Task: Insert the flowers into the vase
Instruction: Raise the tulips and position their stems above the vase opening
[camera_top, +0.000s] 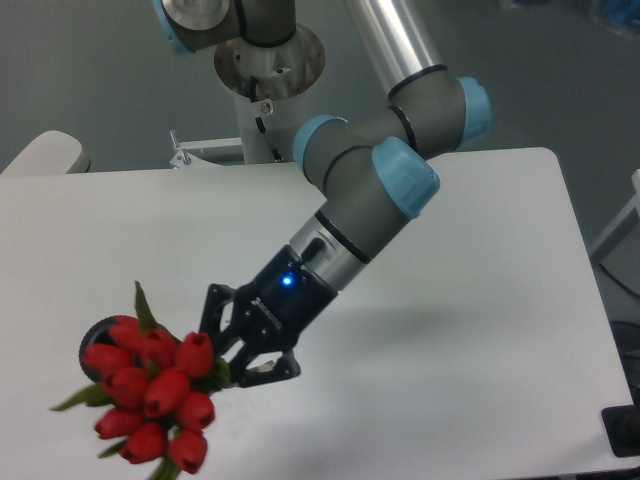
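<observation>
Pincer (222, 368): closed on the stems of the flowers (150, 400)
Flowers: red heads over the vase (97, 335), front-left of worktop (450, 330)
Vase: mostly hidden behind blooms

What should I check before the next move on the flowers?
1. Gripper at the flowers: ok, fingers reach the stem area.
2. Grip closed on stems: cannot tell, blooms and leaves hide the contact.
3. Vase located: ok, dark rim shows behind the blooms.
4. Vase mouth free: cannot tell, flowers cover it.
5. Stems inside vase: cannot tell, hidden.
6. Table around arm free: ok.
</observation>
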